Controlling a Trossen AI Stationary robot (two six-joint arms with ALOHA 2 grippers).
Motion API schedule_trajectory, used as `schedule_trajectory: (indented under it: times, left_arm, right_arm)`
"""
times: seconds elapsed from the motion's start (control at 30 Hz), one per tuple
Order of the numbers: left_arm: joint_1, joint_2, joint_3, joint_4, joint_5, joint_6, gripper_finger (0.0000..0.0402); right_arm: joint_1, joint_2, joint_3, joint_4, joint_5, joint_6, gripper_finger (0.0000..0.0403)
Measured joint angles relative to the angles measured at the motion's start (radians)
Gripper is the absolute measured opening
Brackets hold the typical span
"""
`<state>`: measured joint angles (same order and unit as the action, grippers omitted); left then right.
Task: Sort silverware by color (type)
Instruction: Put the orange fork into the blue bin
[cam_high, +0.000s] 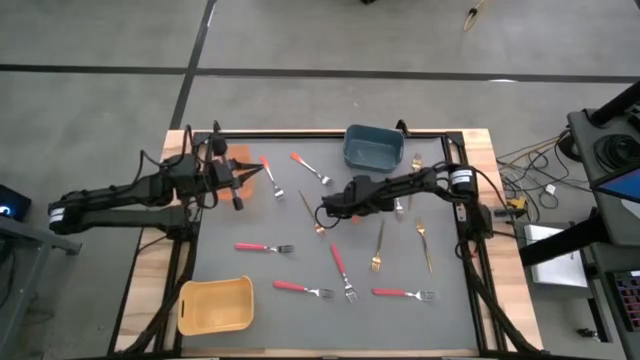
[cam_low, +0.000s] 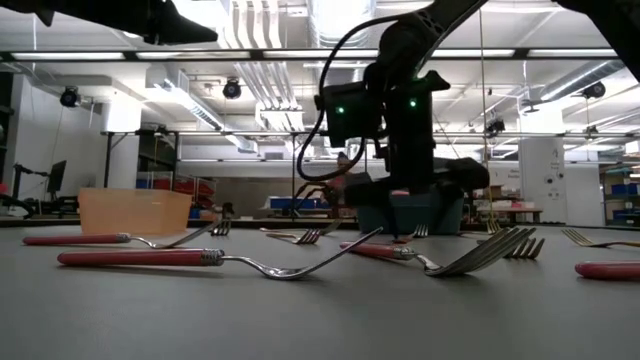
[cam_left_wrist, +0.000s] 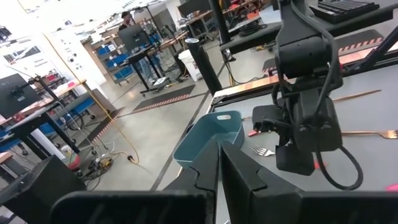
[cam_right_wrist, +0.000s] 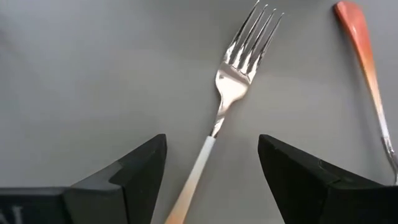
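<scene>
Several forks lie flat on the grey mat: red-handled ones (cam_high: 262, 247) near the front, thin gold ones (cam_high: 378, 247) at the right, and orange-handled ones (cam_high: 270, 172) at the back. My right gripper (cam_high: 322, 212) is open and low over the mat's middle. In the right wrist view (cam_right_wrist: 211, 149) its fingers stand on either side of a silver-headed fork's pale, orange-tinted handle (cam_right_wrist: 200, 167) without touching it. My left gripper (cam_high: 240, 183) hovers at the far left over the orange bin (cam_high: 240, 157). Its fingers (cam_left_wrist: 242, 180) look shut and empty.
A blue-grey bin (cam_high: 372, 147) stands at the mat's far edge. A yellow bin (cam_high: 215, 305) stands at the near left. Another orange-handled fork (cam_right_wrist: 357, 37) lies close beside my right gripper. A dark frame rims the mat.
</scene>
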<state>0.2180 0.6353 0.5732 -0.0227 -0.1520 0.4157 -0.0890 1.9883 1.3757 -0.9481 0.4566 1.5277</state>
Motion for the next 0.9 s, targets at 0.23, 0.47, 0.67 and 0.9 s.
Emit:
schedule_trajectory:
  times: [0.23, 0.47, 0.67, 0.9]
  left_arm:
    - [0.0, 0.038, 0.0, 0.032, 0.0, 0.005, 0.0]
    - [0.0, 0.067, 0.0, 0.048, -0.022, 0.018, 0.0]
    - [0.0, 0.07, 0.0, 0.052, -0.163, 0.019, 0.0]
    - [0.0, 0.067, 0.0, 0.053, -0.23, 0.018, 0.0]
  right_arm:
    - [0.002, -0.002, -0.028, 0.078, 0.002, -0.003, 0.0201]
    - [0.001, -0.003, -0.036, 0.131, -0.019, -0.044, 0.0114]
    - [-0.001, -0.008, -0.036, 0.147, -0.07, -0.083, 0.0043]
    - [-0.001, -0.028, -0.037, 0.149, -0.118, -0.159, 0.0011]
